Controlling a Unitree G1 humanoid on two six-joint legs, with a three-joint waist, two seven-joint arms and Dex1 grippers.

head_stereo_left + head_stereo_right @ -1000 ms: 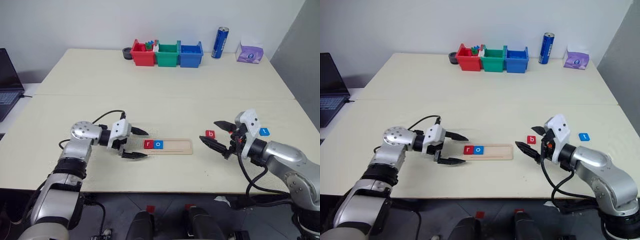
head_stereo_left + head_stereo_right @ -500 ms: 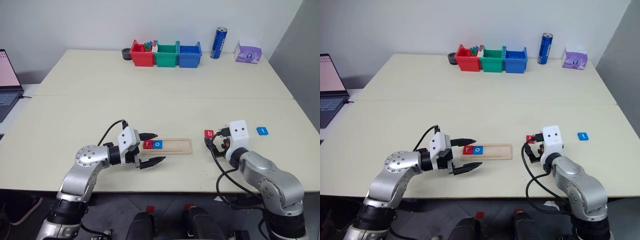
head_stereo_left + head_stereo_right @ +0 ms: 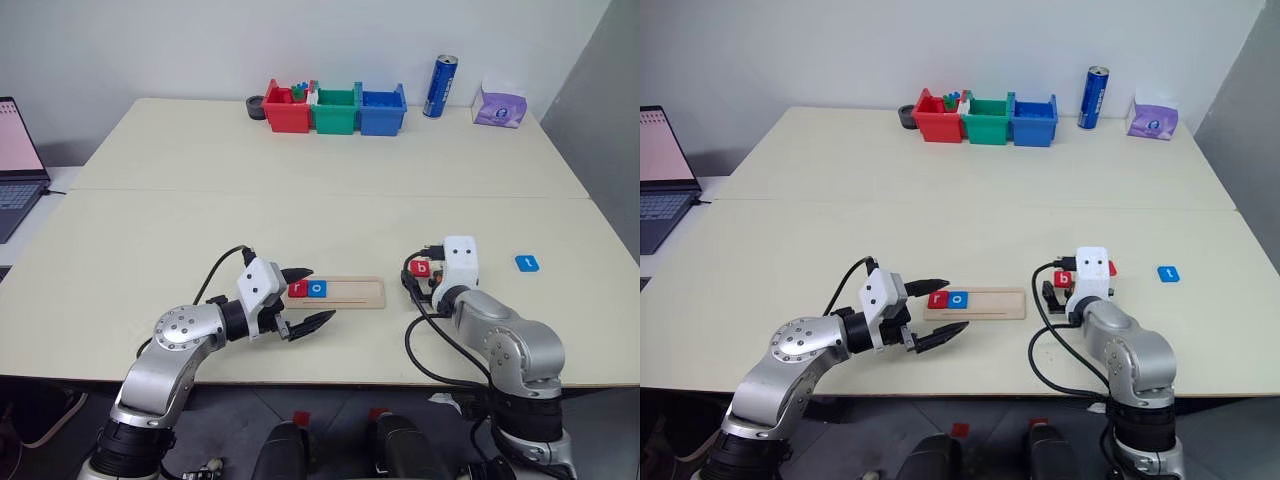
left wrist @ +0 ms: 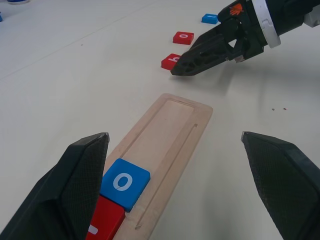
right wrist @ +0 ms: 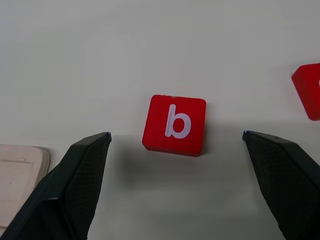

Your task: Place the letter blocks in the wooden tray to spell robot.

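From above, the right end effector (image 5: 175,145) hides at most an edge of the red b block (image 5: 174,124); its wrist view shows wide-open fingers straddling it untouched, beside the wooden tray (image 3: 336,291). The left end effector (image 3: 310,297) is open, empty.

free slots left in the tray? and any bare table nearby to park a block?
The pale wooden tray holds a red r tile and a blue o tile at its left end; the rest, toward the red b tile, is bare. Bare table between tray and coloured plastic bins. Crowded around the b tile: open right gripper straddles it.
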